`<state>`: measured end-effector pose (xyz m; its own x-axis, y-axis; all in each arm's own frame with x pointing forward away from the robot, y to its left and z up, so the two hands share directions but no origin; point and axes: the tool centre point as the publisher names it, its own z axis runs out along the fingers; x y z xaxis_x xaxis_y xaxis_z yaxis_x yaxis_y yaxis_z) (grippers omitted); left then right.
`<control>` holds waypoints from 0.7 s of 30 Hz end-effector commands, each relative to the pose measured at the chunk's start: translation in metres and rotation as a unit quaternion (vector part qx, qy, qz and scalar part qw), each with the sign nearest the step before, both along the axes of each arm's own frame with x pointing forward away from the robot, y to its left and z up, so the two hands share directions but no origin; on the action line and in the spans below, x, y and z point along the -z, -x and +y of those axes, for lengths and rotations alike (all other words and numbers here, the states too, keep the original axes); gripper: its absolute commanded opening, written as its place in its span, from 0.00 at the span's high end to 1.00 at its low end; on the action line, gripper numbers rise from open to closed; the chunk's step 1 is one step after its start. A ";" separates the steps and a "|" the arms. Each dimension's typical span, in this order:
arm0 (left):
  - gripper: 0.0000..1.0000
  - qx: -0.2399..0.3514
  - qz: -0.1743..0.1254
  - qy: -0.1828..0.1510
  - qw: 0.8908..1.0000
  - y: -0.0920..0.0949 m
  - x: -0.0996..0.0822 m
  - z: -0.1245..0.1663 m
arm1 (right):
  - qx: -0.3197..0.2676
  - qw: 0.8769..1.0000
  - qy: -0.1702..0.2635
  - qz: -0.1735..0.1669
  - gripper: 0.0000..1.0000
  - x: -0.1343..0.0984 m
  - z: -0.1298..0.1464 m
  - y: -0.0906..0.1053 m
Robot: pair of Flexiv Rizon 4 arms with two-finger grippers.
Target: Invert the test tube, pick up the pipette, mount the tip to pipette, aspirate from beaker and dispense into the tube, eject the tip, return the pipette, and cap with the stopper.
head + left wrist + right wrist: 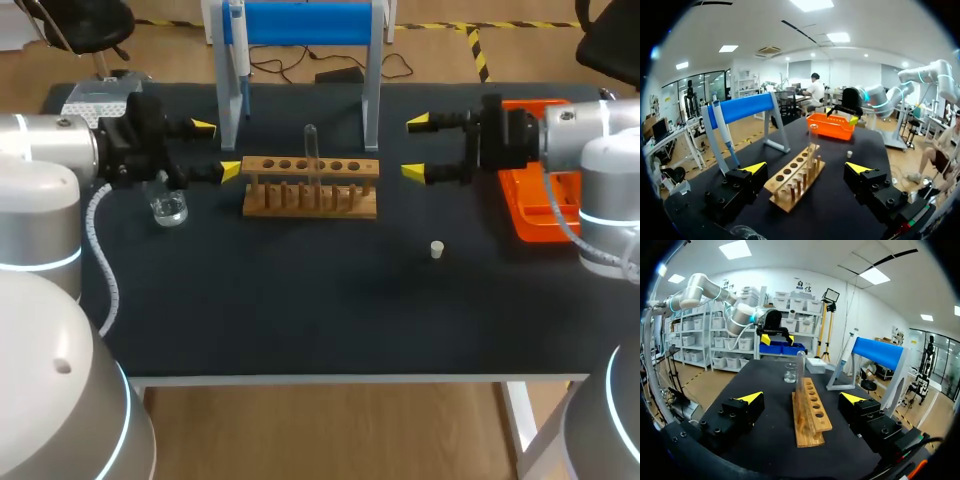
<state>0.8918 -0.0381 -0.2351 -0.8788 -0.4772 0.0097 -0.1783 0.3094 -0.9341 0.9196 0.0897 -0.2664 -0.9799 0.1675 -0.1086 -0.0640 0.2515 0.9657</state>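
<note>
Test tube (311, 150) stands upright in the wooden rack (310, 207), smack btwn the two grippers. Left gripper (216, 149) & right gripper (413, 147) are both spread wide, holding nothing, pointing sideways at it. Neither's clearly nearer imo.

left arm (50, 150): pointing inward, jaws open | right arm (600, 135): pointing inward, jaws open

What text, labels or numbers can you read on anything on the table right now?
None can be read.
The wooden rack, test tube, beaker, stopper, orange tray and the pipette on its blue stand show no legible print in any view.
If the pipette or beaker carries markings, they are too small to tell.
</note>
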 end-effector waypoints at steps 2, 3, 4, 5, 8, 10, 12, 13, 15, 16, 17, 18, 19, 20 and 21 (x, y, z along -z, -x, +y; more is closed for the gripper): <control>0.00 -0.001 -0.001 0.000 1.000 0.000 0.001 -0.001 | 0.001 1.000 0.000 -0.001 0.00 0.001 0.000 0.001; 0.00 -0.001 -0.001 0.000 1.000 0.000 0.001 -0.001 | 0.001 1.000 0.000 -0.001 0.00 0.001 0.000 0.001; 0.00 -0.001 -0.001 0.000 1.000 0.000 0.001 -0.001 | 0.001 1.000 0.000 -0.001 0.00 0.001 0.000 0.001; 0.00 -0.001 -0.001 0.000 1.000 0.000 0.001 -0.001 | 0.001 1.000 0.000 -0.001 0.00 0.001 0.000 0.001; 0.00 -0.001 -0.001 0.000 1.000 0.000 0.001 -0.001 | 0.001 1.000 0.000 -0.001 0.00 0.001 0.000 0.001; 0.00 -0.001 -0.001 0.000 1.000 0.000 0.001 -0.001 | -0.002 1.000 -0.001 0.000 0.00 0.000 0.003 -0.001; 0.00 -0.001 -0.001 0.000 1.000 0.000 0.001 -0.001 | -0.016 1.000 -0.009 0.003 0.00 -0.001 0.012 -0.005; 0.00 -0.001 -0.001 0.000 1.000 0.000 0.001 -0.001 | -0.019 1.000 -0.009 0.002 0.00 -0.002 0.017 -0.007; 0.00 -0.001 -0.001 0.000 1.000 0.000 0.001 -0.001 | -0.032 0.999 -0.013 0.003 0.00 -0.005 0.024 -0.010; 0.00 -0.001 -0.001 0.000 1.000 0.000 0.001 -0.001 | -0.039 0.999 -0.015 0.002 0.00 -0.006 0.028 -0.011; 0.00 -0.001 -0.001 0.000 1.000 0.000 0.001 -0.001 | -0.043 0.999 -0.015 0.000 0.00 -0.007 0.032 -0.012; 0.00 -0.001 -0.001 0.000 1.000 0.000 0.001 -0.001 | -0.052 0.999 -0.017 -0.001 0.00 -0.008 0.036 -0.013; 0.00 -0.001 -0.001 0.000 1.000 0.000 0.001 -0.001 | -0.060 0.998 -0.020 0.001 0.00 -0.009 0.041 -0.014; 0.00 -0.001 -0.001 0.000 1.000 0.000 0.001 -0.001 | -0.066 0.998 -0.021 0.000 0.00 -0.009 0.045 -0.016; 0.00 -0.001 -0.001 0.000 1.000 0.000 0.001 -0.001 | -0.074 0.997 -0.024 0.001 0.00 -0.009 0.049 -0.017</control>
